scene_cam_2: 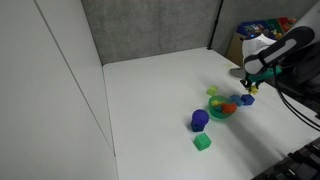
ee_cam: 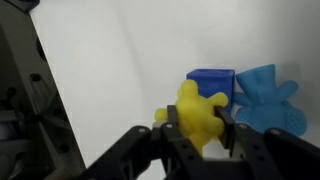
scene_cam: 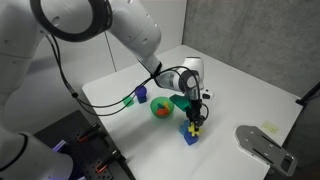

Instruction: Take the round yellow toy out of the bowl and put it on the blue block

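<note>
**Yellow toy clamped in the jaws, hanging over the blue block**

In an exterior view I see my gripper [scene_cam: 197, 114] pointing down over the white table [scene_cam: 240, 90], with the round yellow toy [scene_cam: 196, 121] pinched at its tip. The blue block [scene_cam: 190, 134] lies just below it; I cannot tell whether toy and block touch. The bowl [scene_cam: 162, 110] sits just beside them with an orange toy [scene_cam: 160, 111] in it. Beyond the bowl stand a purple ball on a dark blue block, and a green cube [scene_cam: 128, 100]. A grey flat object [scene_cam: 265, 146] lies well apart, near the table edge.

In an exterior view from the opposite side, the gripper [scene_cam_2: 249, 88] hangs right above the blue block [scene_cam_2: 247, 100], and the bowl [scene_cam_2: 222, 108] is next to it. The ball [scene_cam_2: 199, 120] and green cube [scene_cam_2: 202, 143] are nearer the camera. The toy is small but visible here.

In the wrist view the jaws are closed narrowly on the round yellow toy [ee_cam: 195, 105], one finger [ee_cam: 172, 128] on each side of it. The blue block [ee_cam: 255, 95] shows directly behind the toy, with a paler bumpy toy beside it. Nothing lies between toy and block.
</note>
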Tool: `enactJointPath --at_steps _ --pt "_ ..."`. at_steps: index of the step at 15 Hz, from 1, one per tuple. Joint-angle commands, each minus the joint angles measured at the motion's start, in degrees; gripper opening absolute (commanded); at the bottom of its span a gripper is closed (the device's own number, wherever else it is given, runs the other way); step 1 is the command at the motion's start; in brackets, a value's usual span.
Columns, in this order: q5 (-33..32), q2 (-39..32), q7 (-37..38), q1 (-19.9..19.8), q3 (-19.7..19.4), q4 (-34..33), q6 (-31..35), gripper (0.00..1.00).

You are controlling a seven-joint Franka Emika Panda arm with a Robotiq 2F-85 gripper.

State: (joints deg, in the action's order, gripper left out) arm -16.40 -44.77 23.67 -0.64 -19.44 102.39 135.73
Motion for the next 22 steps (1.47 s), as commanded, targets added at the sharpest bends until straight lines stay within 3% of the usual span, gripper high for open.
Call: enactJointPath --at_steps 1,14,15,17,22 --pt "-1.0 -3.4 1.6 1.4 -1.0 -3.8 -0.8 0.16" --pt "-0.8 -6.2 1.3 1.9 -1.9 -5.7 -0.3 0.18" --pt "-0.8 -6.1 1.3 1.9 -1.9 -5.6 -0.3 0.65" --pt "-0.7 -5.8 1.1 1.9 -1.8 -5.4 -0.3 0.66" --pt "-0.6 -4.3 0.5 2.4 -1.3 -4.4 0.2 1.00"
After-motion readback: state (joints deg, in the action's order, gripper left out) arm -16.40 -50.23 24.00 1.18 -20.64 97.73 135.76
